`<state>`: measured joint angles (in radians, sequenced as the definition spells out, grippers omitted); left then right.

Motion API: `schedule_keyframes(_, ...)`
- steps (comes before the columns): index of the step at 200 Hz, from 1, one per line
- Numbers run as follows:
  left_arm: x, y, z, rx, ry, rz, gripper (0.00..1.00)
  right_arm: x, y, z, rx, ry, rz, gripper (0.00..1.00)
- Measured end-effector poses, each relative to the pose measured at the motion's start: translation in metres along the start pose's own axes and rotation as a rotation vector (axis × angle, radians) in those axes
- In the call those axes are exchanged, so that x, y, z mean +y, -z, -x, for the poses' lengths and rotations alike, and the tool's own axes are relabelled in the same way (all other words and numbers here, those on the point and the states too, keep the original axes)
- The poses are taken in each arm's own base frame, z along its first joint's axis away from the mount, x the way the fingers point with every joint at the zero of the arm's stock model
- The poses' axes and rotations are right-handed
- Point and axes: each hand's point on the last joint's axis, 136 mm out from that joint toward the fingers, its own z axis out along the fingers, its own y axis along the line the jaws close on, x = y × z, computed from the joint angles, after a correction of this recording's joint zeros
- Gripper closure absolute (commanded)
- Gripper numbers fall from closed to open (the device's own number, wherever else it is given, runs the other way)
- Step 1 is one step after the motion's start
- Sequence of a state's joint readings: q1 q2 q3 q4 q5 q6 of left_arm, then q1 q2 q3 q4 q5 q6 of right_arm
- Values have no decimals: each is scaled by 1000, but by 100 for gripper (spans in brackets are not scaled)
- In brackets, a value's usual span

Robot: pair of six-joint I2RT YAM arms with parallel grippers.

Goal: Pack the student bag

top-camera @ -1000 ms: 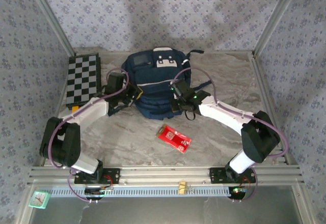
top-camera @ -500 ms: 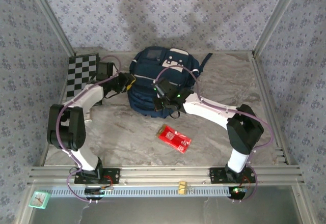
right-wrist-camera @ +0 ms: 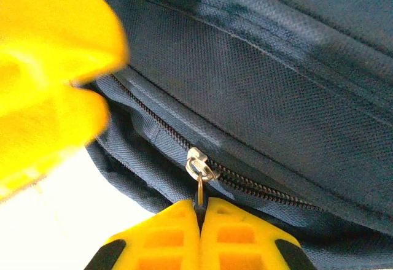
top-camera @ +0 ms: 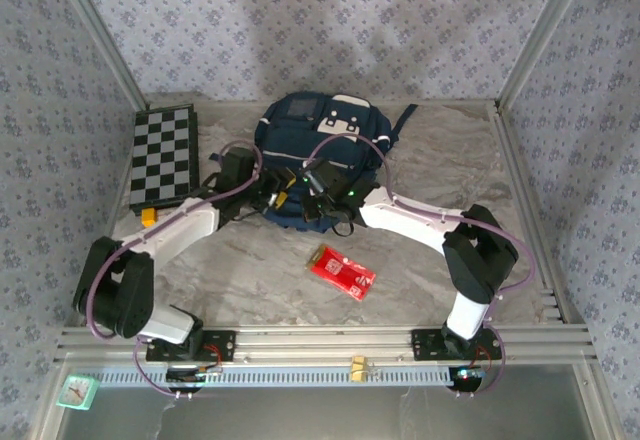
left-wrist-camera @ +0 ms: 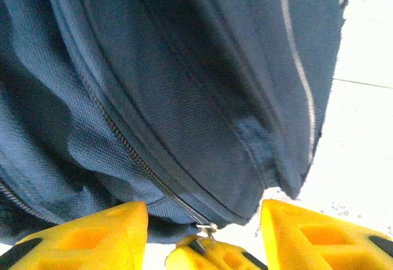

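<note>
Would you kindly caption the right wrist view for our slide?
Right gripper shut on the navy student bag's zipper pull.

student bag [top-camera: 325, 125] mid-table, checkerboard [top-camera: 162, 155] left of it, packet [top-camera: 342, 271] in front

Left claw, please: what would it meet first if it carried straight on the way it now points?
Most likely the student bag, whose blue fabric the left claw faces closely; depth is unclear.

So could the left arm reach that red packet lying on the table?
Probably yes: the red packet lies uncovered on the table near the left end effector, whose jaws are open.
</note>
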<state>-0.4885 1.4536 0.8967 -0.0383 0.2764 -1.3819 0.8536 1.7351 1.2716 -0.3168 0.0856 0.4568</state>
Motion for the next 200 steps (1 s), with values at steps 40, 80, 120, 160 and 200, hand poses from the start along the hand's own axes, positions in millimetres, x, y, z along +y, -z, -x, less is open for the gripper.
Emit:
schedule_keyframes(40,10,-22,-9,-50,91,36,58,0,2,1,-6,-1,3,100)
schedule_keyframes(80,11,-30,-4,-99,145,31,88,-1,2,1,-9,2,-13,100)
schedule_keyframes(120,9,-26,1,-112,127,38,100,-10,5,-2,-12,12,-68,100)
schedule_keyframes(160,10,2,25,-137,102,35,100,-33,24,-5,-23,9,-109,100)
schedule_keyframes(200,21,23,47,-118,53,60,100,-79,28,1,-21,-29,-165,100)
